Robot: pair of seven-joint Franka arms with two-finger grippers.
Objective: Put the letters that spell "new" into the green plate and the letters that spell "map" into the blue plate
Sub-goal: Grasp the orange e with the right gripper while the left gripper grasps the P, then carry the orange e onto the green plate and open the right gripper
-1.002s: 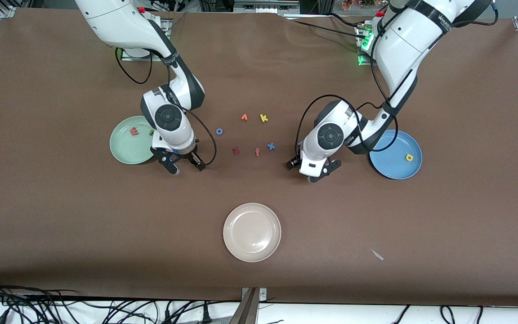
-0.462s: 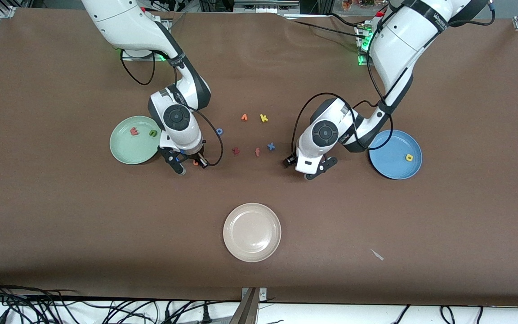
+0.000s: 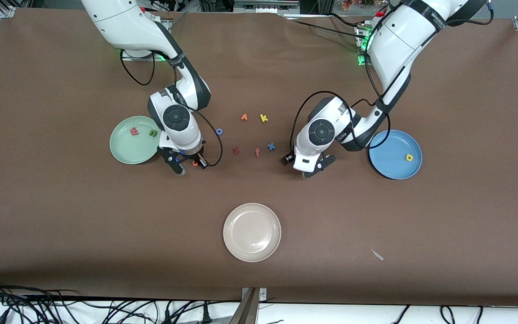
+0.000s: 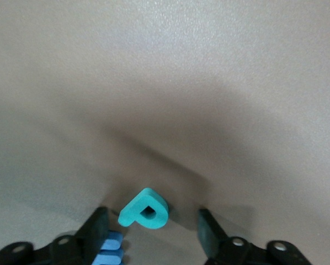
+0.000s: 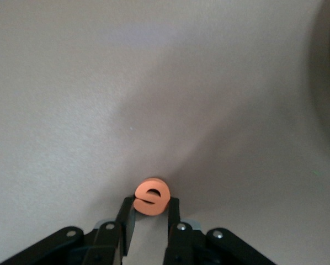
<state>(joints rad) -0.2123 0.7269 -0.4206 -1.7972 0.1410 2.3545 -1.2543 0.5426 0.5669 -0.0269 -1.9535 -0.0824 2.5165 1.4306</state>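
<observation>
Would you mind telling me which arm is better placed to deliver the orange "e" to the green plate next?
The right arm. Its gripper is already shut on the orange "e", right beside the green plate. The left gripper has open jaws around the teal "p", nearer the blue plate.

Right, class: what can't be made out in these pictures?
Front view: teal "p" hidden beneath the left gripper.
Front view: orange "e", mostly covered by the right gripper.
Left wrist view: light blue piece, cut off by the edge; letter unreadable.
Front view: orange letter beside the yellow "k", too small to read.
</observation>
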